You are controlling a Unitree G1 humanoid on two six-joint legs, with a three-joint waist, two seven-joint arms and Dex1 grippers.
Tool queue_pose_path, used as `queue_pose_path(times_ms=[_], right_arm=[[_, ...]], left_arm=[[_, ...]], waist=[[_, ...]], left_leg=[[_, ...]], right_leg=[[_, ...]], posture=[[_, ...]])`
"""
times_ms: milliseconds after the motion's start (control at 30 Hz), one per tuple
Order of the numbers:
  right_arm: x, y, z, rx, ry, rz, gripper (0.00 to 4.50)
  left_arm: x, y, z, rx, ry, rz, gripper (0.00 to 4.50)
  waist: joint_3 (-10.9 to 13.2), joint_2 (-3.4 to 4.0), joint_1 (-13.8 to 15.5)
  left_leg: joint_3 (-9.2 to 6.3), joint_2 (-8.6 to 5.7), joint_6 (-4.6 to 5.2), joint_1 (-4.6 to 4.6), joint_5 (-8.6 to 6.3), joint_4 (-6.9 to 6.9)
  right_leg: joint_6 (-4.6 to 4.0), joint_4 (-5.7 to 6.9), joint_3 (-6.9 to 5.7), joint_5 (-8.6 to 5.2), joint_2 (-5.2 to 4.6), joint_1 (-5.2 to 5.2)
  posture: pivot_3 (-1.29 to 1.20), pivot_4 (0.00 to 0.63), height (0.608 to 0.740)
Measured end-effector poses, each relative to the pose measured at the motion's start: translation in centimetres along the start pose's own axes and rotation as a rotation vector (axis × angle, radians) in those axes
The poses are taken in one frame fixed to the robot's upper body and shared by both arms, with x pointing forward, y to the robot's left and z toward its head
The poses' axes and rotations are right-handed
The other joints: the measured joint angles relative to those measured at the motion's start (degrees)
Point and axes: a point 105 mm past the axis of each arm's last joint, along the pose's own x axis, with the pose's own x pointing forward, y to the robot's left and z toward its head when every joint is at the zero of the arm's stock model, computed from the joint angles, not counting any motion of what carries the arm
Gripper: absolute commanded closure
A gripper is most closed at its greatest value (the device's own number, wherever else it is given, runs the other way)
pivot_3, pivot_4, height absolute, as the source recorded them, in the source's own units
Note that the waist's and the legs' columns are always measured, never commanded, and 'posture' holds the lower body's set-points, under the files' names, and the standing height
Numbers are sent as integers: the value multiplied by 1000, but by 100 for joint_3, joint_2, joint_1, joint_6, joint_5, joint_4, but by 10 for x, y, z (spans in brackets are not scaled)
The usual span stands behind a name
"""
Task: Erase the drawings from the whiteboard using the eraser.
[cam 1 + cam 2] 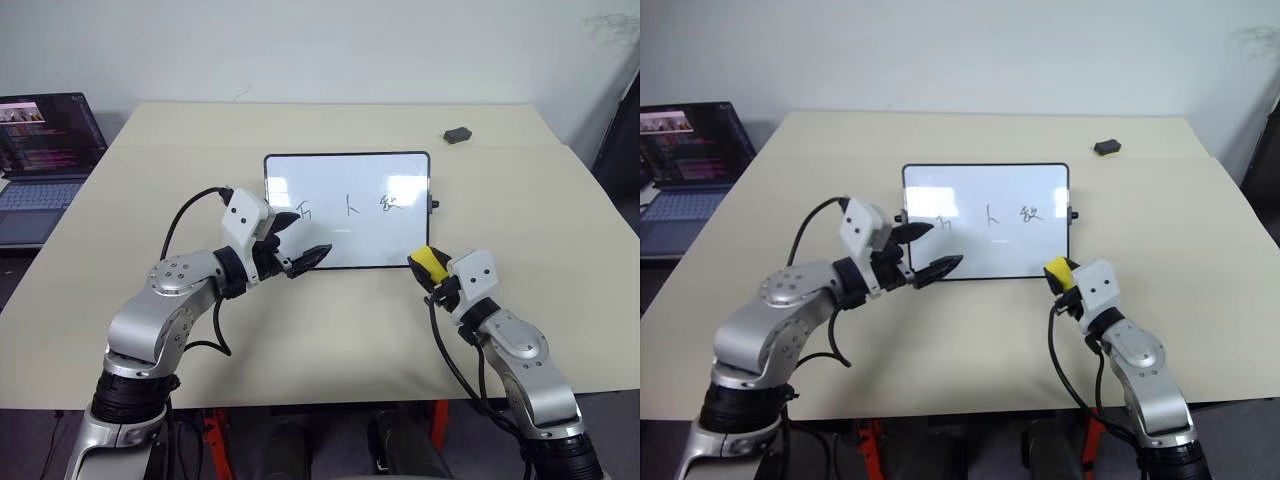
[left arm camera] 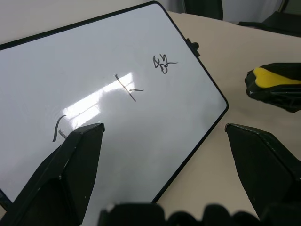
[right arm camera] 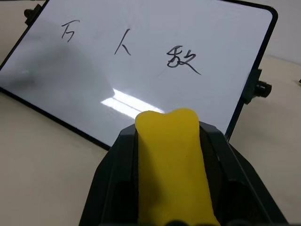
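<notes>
Our right gripper pinches the eraser near the whiteboard. Our left gripper gapes wide. The head view adds a laptop.

Surface finishes, as inspected.
My whiteboard is glossy white; the eraser spongy, matt yellow; the table smooth, matt beige.

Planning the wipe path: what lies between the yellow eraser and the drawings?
Only bare glossy whiteboard separates the yellow sponge eraser from the black marker drawings, seen in the right wrist view.
</notes>
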Motion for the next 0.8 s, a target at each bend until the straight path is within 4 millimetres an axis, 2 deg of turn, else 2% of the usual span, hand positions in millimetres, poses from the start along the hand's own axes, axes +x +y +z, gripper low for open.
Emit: queue_pose_path(times_ms=[267, 400, 600, 800], right_arm=[[5, 1, 7, -5, -29, 18, 3182], [13, -1, 18, -33, -71, 38, 3183], [25, -7, 24, -61, -95, 60, 3183], [40, -15, 42, -104, -157, 57, 3183]], left_arm=[[1, 1, 2, 6, -3, -7, 0], [4, 4, 10, 27, -19, -12, 0], [9, 3, 7, 22, -20, -15, 0], [10, 0, 8, 23, -21, -37, 0]], waist=[[0, 0, 4], [0, 0, 5], [0, 0, 7], [0, 0, 2]], left_leg=[[-2, -4, 0, 0, 0, 14], [-2, -4, 0, 0, 0, 14], [-3, -3, 0, -2, -1, 14], [-3, -1, 0, 0, -1, 14]], right_leg=[[2, 2, -2, 1, 3, 6], [3, 0, -1, 1, 19, 8], [2, -2, -1, 1, 19, 8], [2, 1, -1, 2, 19, 7]], posture=[[0, 150, 740], [0, 150, 740], [0, 150, 740], [0, 150, 740]])
